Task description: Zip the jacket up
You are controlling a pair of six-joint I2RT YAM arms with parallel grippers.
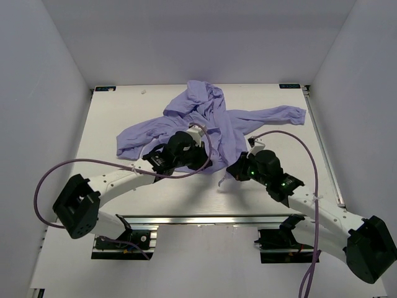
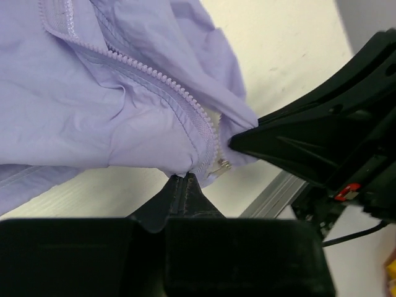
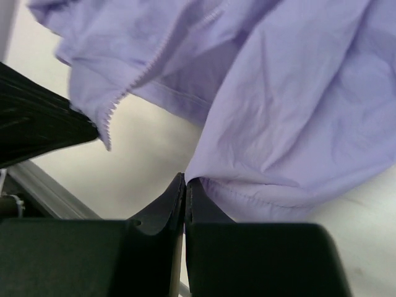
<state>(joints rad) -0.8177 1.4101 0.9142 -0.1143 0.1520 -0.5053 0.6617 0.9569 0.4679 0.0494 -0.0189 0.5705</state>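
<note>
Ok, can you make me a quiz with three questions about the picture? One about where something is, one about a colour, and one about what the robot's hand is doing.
1. Where is the jacket?
A. Lying on the table ahead of the arms
B. On the floor
C. Hung on the wall

2. What colour is it?
A. Red
B. Light purple
C. Green

3. How are the fingers of the left gripper?
A. Wide open
B. Holding a cup
C. Shut at the jacket's hem

Answers:
1 A, the top view shows it lying on the table.
2 B, every view shows lavender cloth.
3 C, the left wrist view shows the fingertips pressed together at the hem by the zipper.
</note>
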